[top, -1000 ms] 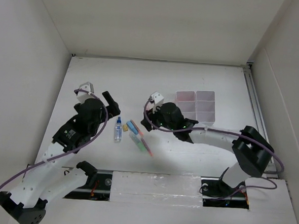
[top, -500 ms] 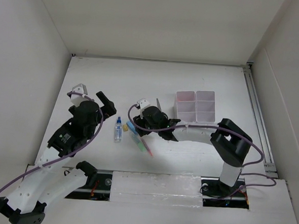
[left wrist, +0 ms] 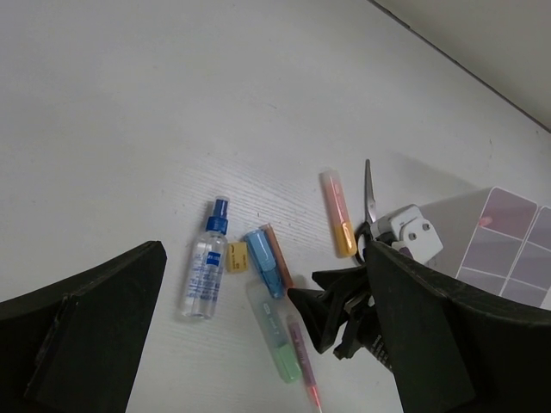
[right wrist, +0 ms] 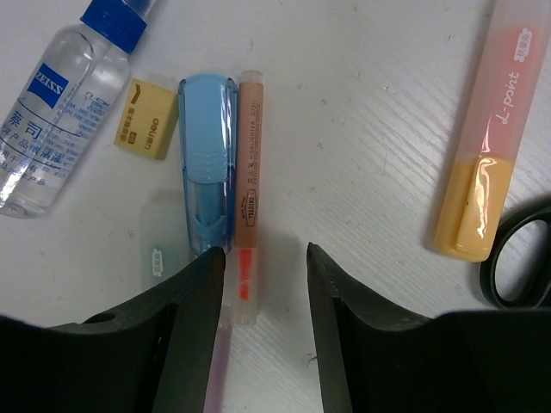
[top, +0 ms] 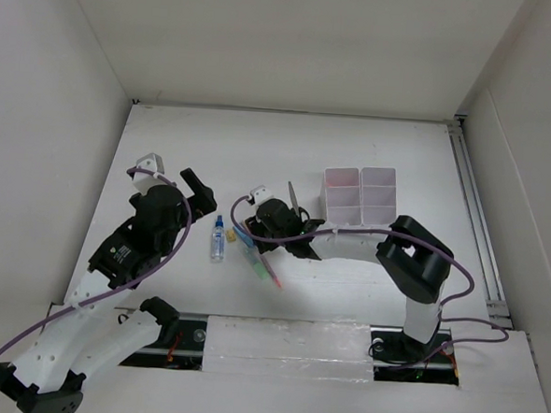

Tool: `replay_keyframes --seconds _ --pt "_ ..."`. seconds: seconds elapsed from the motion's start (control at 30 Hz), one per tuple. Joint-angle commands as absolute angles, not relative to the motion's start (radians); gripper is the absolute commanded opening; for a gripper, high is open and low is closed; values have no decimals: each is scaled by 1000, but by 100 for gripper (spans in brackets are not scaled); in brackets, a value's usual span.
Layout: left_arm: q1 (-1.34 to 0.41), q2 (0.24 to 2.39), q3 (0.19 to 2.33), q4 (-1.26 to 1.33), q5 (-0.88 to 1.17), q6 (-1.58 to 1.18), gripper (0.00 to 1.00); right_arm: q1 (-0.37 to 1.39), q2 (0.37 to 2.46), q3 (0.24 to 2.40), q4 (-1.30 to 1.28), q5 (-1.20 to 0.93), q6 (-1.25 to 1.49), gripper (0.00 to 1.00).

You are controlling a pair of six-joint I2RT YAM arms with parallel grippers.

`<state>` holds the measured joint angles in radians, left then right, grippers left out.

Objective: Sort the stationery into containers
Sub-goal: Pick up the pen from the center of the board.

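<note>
white table (top: 260,149) inside white walls (top: 38,108); left jaws spread wide, raised near its left edge; clear bottle (top: 217,243), blue marker (right wrist: 207,172) and thin pen (right wrist: 250,155) lie mid-table; right jaws half spread, straddling the pen without pinching; white boxes (top: 360,198) stand toward the right edge

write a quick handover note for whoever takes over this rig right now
Left gripper: open, empty, hanging left of the pile.
Right gripper: open, low over the pile, fingers either side of a thin pen, not yet gripping.
Things: bottle, eraser, blue marker, green marker, orange marker and scissors lie loose on the table; boxes stand to their right.
Done: a small pink thing seen in the boxes.
Left: everything else to sort, probably the pen first.
</note>
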<state>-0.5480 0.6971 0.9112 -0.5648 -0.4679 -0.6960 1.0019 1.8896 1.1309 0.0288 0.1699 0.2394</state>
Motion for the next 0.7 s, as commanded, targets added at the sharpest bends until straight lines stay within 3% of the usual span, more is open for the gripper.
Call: replay_keyframes --seconds 0.0,0.67 --pt "-549 689 925 -531 -462 -683 100 1011 1888 1170 20 195 239 49" --pt "-549 680 925 -522 -443 -664 100 1020 2000 1296 -95 236 190 45"
